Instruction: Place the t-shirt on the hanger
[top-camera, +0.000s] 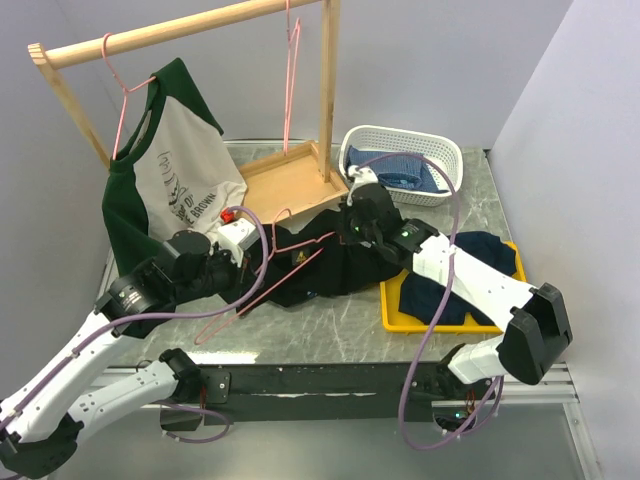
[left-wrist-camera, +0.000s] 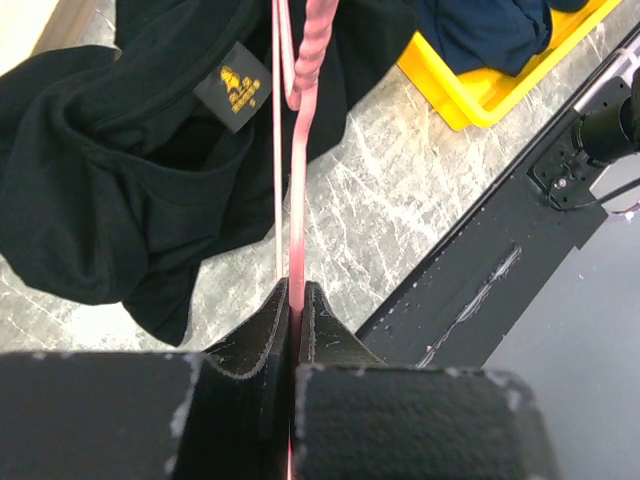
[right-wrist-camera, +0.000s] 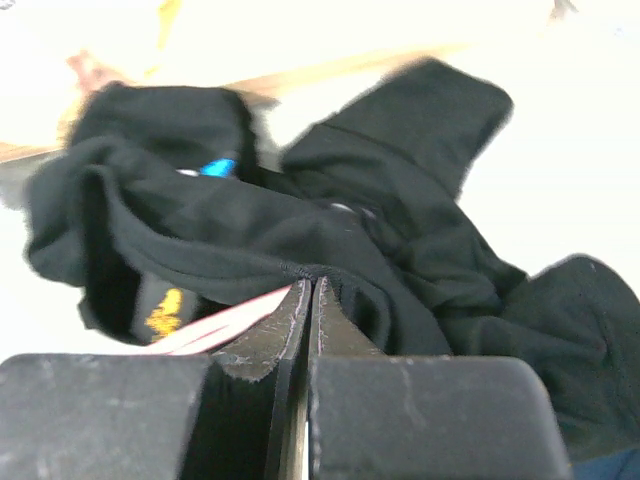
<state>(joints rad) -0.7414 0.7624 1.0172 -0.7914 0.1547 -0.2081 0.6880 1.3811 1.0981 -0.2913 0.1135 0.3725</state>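
Two tight grips: left tool (left-wrist-camera: 296, 292) on thin pink hanger (left-wrist-camera: 299, 200), right tool (right-wrist-camera: 311, 285) on crumpled black t-shirt (right-wrist-camera: 400, 230).

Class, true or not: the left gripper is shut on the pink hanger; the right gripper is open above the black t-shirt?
No: the right gripper is shut on the t-shirt, per the right wrist view. The left gripper does hold the hanger.

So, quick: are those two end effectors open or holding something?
Left end effector: closed on the pink hanger.
Right end effector: closed on the black t-shirt.
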